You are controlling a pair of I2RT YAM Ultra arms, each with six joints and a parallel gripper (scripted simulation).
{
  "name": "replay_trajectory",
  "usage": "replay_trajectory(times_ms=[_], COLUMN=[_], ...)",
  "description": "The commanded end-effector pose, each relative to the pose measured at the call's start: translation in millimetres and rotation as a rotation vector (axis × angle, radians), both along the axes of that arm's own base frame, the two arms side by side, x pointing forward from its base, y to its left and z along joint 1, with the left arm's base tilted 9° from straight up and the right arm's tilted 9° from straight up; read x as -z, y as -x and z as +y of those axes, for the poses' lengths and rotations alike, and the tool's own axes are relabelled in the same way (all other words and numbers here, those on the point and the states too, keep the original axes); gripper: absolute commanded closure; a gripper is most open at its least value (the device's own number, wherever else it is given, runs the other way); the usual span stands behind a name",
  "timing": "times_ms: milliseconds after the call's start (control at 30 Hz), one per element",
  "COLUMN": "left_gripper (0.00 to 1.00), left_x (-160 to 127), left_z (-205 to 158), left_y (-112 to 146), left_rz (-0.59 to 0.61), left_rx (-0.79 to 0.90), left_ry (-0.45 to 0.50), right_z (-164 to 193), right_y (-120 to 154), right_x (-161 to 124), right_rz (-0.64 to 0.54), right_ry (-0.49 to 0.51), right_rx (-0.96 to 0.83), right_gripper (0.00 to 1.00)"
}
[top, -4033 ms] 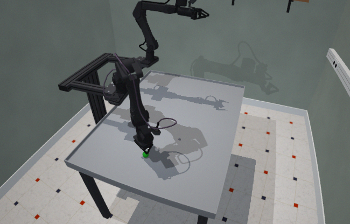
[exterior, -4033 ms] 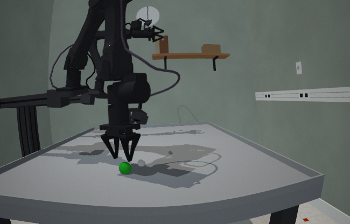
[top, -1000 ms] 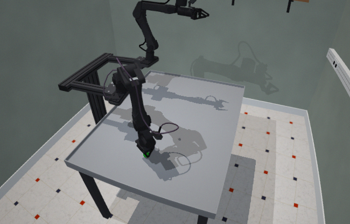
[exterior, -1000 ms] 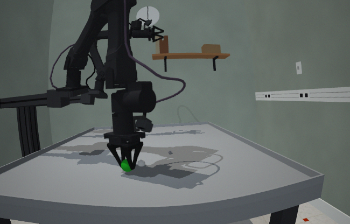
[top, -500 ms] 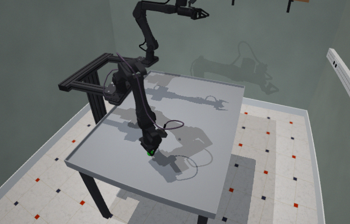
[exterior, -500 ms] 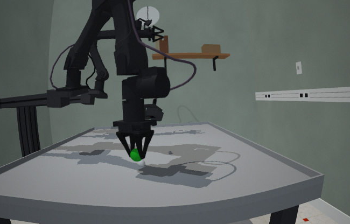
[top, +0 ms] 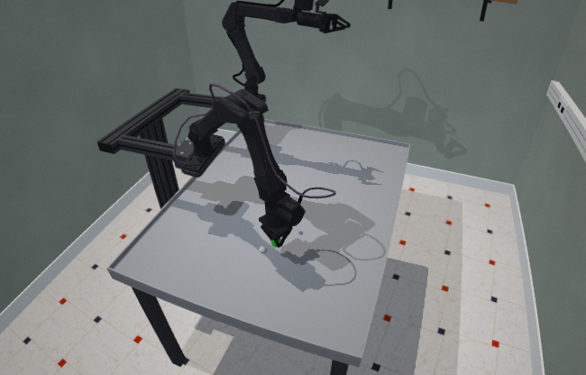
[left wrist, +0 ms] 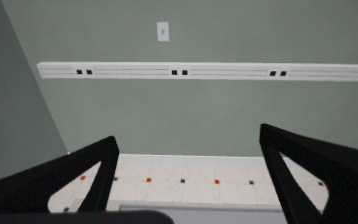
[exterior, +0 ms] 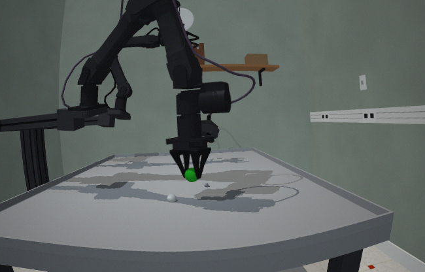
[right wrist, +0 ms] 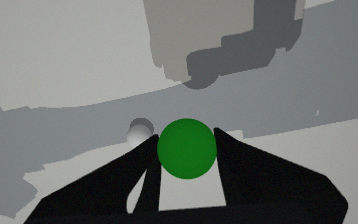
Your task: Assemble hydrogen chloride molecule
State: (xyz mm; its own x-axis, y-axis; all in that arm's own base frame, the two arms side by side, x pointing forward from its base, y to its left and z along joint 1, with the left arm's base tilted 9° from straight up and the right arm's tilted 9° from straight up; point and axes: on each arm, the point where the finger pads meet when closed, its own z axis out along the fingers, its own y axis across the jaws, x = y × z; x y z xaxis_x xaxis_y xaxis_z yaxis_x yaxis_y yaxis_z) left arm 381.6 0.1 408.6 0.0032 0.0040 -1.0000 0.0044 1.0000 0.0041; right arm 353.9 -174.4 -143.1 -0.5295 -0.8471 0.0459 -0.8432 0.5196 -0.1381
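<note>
The green ball (top: pixel 275 242) (exterior: pixel 190 174) (right wrist: pixel 187 149) is held between the fingertips of my right gripper (top: pixel 278 242) (exterior: pixel 192 176) (right wrist: pixel 186 139), which is shut on it above the table. The ball's hole is not visible. The white ball (top: pixel 262 249) (exterior: pixel 171 197) (right wrist: pixel 139 136) lies on the table, to the left of the held ball in the right wrist view. A small grey peg (top: pixel 300 232) (exterior: pixel 206 185) lies on the table, on the other side of the right gripper from the white ball. My left gripper (top: pixel 344 24) (left wrist: pixel 185 138) is open and empty, raised high.
The grey table (top: pixel 221 288) (exterior: pixel 106 229) has a low raised rim. Shadows of both arms fall across it, around the white ball and the peg. The left arm stands at the back in the top view. A wall shelf (exterior: pixel 235 67) hangs beyond the table.
</note>
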Motion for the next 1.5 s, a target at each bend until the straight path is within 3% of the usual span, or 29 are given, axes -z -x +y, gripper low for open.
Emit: replay_trajectory(times_ms=[0, 333, 433, 633, 1067, 1467], left_gripper=[0.00, 0.00, 0.00, 0.00, 0.00, 0.00], left_x=[-6.4, -6.4, -6.4, -6.4, -6.4, -6.4], left_z=[-3.4, -3.4, -3.4, -3.4, -3.4, -3.4], left_y=[8.5, 8.5, 8.5, 8.5, 8.5, 8.5], left_rz=[-0.009, -0.009, -0.009, -0.009, -0.009, -0.009], left_rx=[0.017, 0.017, 0.017, 0.017, 0.017, 0.017], left_ry=[-0.009, -0.009, -0.009, -0.009, -0.009, -0.009], right_z=[22.8, 94.7, 101.9, 146.2, 228.0, 315.3], right_y=[-13.7, -31.7, -32.6, -54.1, -43.5, -10.2], right_x=[-0.6, 4.4, 6.4, 10.9, 30.0, 52.0], right_rz=[0.009, 0.022, 0.022, -0.045, -0.041, -0.039], right_ry=[-0.017, -0.017, -0.017, -0.018, -0.018, -0.021], right_rx=[0.035, 0.038, 0.038, 0.033, 0.033, 0.033], right_gripper=[1.00, 1.00, 1.00, 1.00, 1.00, 1.00])
